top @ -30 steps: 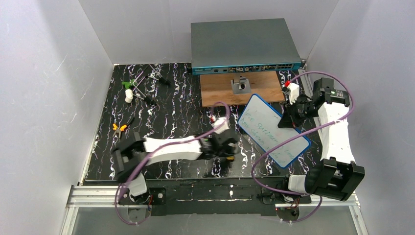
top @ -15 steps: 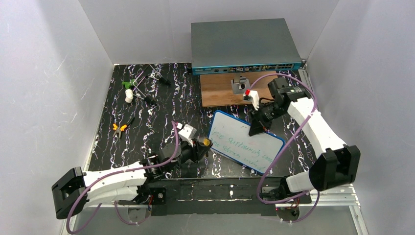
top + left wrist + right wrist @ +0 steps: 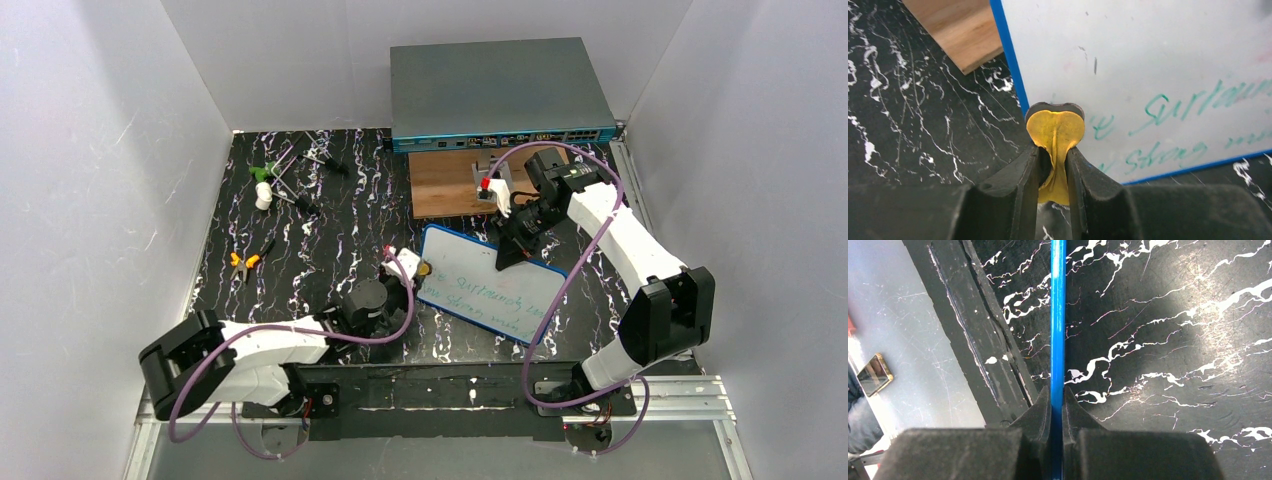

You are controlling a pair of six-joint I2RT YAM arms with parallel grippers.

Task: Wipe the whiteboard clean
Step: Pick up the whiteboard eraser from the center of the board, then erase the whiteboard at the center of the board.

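While right jaws pinch one whiteboard [image 3: 487, 291], left jaws clamp one yellow pad [image 3: 1055, 134].

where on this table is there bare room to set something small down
Barest is the black marbled tabletop between the orange-handled pliers and the blue-rimmed white whiteboard. Crowded: the green and white tools back left, the brown wooden board by the grey box, and the right side under the right arm.
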